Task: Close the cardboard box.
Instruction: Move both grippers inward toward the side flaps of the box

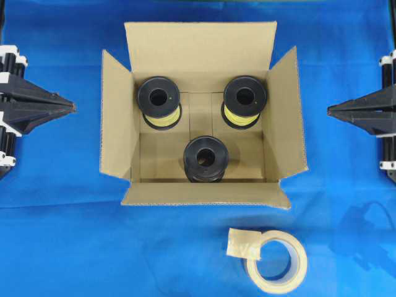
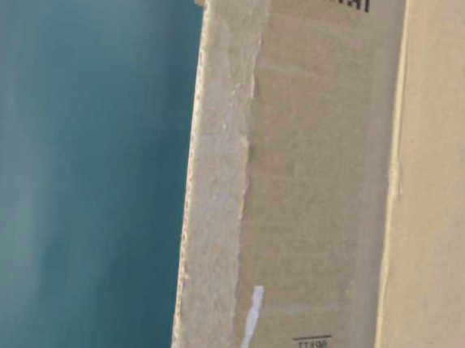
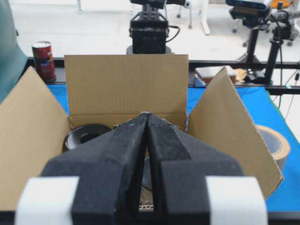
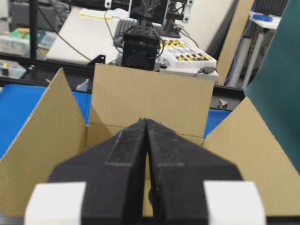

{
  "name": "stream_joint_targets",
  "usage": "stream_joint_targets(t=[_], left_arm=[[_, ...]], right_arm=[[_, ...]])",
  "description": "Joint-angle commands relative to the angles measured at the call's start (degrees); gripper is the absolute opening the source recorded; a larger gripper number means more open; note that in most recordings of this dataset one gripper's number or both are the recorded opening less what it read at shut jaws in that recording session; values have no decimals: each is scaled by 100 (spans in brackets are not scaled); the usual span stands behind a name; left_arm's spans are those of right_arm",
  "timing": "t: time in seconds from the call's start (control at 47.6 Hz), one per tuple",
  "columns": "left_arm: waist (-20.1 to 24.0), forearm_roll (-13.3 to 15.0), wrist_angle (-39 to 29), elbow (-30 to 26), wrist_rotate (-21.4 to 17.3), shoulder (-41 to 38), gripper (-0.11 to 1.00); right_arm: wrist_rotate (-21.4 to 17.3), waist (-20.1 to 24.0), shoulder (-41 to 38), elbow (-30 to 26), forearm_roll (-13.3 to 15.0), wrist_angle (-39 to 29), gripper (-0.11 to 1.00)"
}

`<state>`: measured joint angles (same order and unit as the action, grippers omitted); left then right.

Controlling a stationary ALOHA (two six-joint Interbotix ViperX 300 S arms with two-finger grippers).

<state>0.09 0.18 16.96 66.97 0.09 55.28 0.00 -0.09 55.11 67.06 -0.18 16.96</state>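
The cardboard box (image 1: 201, 54) stands open in the middle of the blue table, all four flaps spread outward. Inside stand three black spools (image 1: 206, 158), two of them wound with yellow. The box also shows in the left wrist view (image 3: 125, 84), the right wrist view (image 4: 150, 101), and fills the table-level view (image 2: 313, 189) with a barcode and tape strip. My left gripper (image 1: 73, 107) is shut and empty, left of the box and apart from it; it shows in its own view (image 3: 146, 115). My right gripper (image 1: 329, 111) is shut and empty, right of the box (image 4: 146, 121).
A beige tape roll (image 1: 276, 262) with a loose tab lies on the blue cloth (image 1: 62, 235) in front of the box, toward the right. A red can (image 3: 43, 58) stands beyond the table's edge in the left wrist view.
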Motion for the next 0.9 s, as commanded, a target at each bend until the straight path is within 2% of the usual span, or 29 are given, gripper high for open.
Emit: stream_joint_targets(t=[0.0,0.189,0.357,0.567,0.651,0.882], left_arm=[[0,158,9,-9,-53,-70,0],[0,158,158,149,-88,0,0],[0,158,782,729,-70,-88,0],[-88,158,2109,1573,26,-527,0],[-149,158,2426,1758,44,-809,0],[-272,193,2909,1828,53,-1538,0]], right_arm=[[-26,-9,9,-88,0,9,0],[-26,-9,18,-18,0,-44,0],[-44,-9,-9,431,-167,132,0],[-44,-9,-457,1116,-598,1046,0],[-44,-9,-817,1283,-738,1406,0],[-44,-9,-1846,1336,-773,2162,0]])
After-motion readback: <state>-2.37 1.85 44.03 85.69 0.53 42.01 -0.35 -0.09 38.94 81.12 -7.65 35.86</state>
